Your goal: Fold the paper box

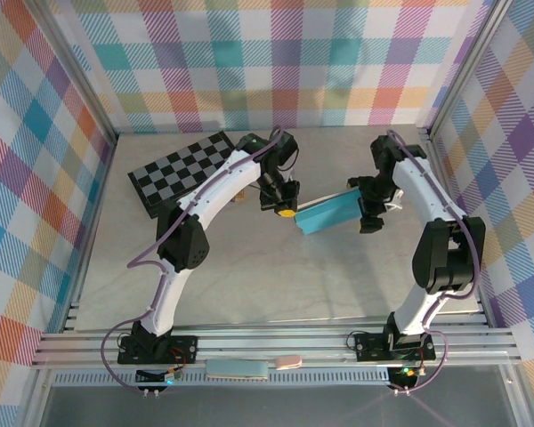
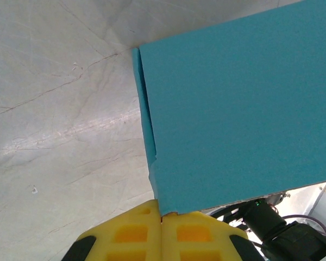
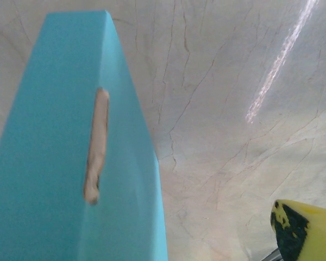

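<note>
Left wrist view: the left gripper (image 2: pixel 162 217) has its two yellow fingers (image 2: pixel 133 235) pressed together, pinching the lower corner of the box (image 2: pixel 239 109) at their seam.
Box at the left fingers: a flat turquoise face rises from the pinch. A narrow folded side strip runs along the edge just above the fingers.
Right gripper (image 1: pixel 371 212): spread wide at the far end of the box. One yellow-and-black fingertip (image 3: pixel 301 231) stands apart from the card, with bare table between them. The other finger is hidden.
Box at the right fingers: the face has a narrow slit (image 3: pixel 96 147) showing tan inside.
Box overall: held off the table between the two grippers, tilted, with the left fingers' end lower in the top view.
Table (image 1: pixel 276 276): pale, marble-like, crossed by thin dark veins, with a glare streak beyond the right fingertip.
Checkerboard (image 1: pixel 182 169): black and grey, lying flat behind the left arm, well apart from the box.
Walls (image 1: pixel 276 62): pastel plaid cloth on three sides, set in aluminium framing.
Front rail (image 1: pixel 276 342): ribbed metal carrying both arm bases.
</note>
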Controlling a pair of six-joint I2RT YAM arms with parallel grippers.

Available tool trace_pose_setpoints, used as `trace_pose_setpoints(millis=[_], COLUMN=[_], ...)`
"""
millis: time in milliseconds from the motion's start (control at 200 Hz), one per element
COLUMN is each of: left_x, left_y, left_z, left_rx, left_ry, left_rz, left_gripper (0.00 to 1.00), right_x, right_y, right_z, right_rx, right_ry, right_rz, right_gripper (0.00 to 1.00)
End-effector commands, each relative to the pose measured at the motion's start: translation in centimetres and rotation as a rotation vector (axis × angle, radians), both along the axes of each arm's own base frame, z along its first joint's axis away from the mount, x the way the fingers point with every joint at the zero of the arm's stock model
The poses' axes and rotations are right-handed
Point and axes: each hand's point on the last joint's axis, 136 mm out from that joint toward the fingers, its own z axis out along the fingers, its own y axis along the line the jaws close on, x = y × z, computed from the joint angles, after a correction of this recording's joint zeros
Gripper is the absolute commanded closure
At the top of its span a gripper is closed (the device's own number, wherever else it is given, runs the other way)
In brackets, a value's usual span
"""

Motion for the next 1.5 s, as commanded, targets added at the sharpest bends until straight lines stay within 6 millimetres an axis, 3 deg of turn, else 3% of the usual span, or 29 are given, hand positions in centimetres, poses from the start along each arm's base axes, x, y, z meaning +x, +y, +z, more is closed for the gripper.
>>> trace_pose_setpoints(millis=[0, 215, 410, 505, 610, 780, 920, 1145, 1285, 1395, 1495], left_x=[-0.9, -1.0, -1.0, -1.0, -0.9, -0.7, -0.5, -0.3, -0.3, -0.4, -0.3], left_y=[0.2, 0.0, -0.1, -0.1, -0.1, -0.3, -0.3, -0.5, -0.5, -0.5, -0.5], left_z=[-0.3, 0.2, 0.5, 0.5, 0.5, 0.5, 0.6, 0.7, 0.9, 0.8, 0.8], left_rx=[0.016, 0.000, -0.003, -0.002, -0.001, -0.005, -0.006, -0.011, -0.014, -0.013, -0.014], left_ry=[0.043, 0.046, 0.040, 0.039, 0.037, 0.031, 0.023, 0.017, 0.016, 0.021, 0.015], left_rz=[-0.020, -0.024, -0.024, -0.023, -0.023, -0.023, -0.025, -0.023, -0.027, -0.029, -0.028], left_gripper=[1.00, 1.00, 1.00, 1.00, 1.00, 1.00, 1.00, 1.00, 1.00, 1.00, 1.00], right_x=[-1.0, 1.0, 0.7, 1.0, 1.7, 2.8, 3.6, 0.5, 0.1, 0.1, 0.1], right_y=[-1.1, -2.3, -2.6, -1.4, 1.7, 7.3, 10.0, 9.9, 10.5, 10.9, 11.1], right_z=[0.3, 2.8, 5.5, 6.9, 7.7, 6.6, 6.2, 2.9, 1.3, 0.8, 0.7], right_rx=[0.024, -0.008, -0.091, -0.150, -0.153, -0.141, -0.149, -0.131, -0.087, -0.086, -0.080], right_ry=[0.014, -0.120, -0.190, -0.275, -0.347, -0.334, -0.347, -0.188, -0.173, -0.158, -0.165], right_rz=[0.026, 0.074, 0.064, 0.069, 0.117, 0.251, 0.332, 0.334, 0.311, 0.321, 0.310], right_gripper=[0.01, 0.01, 0.00, 0.01, 0.01, 0.01, 0.07, 0.15, 0.22, 0.24, 0.32])
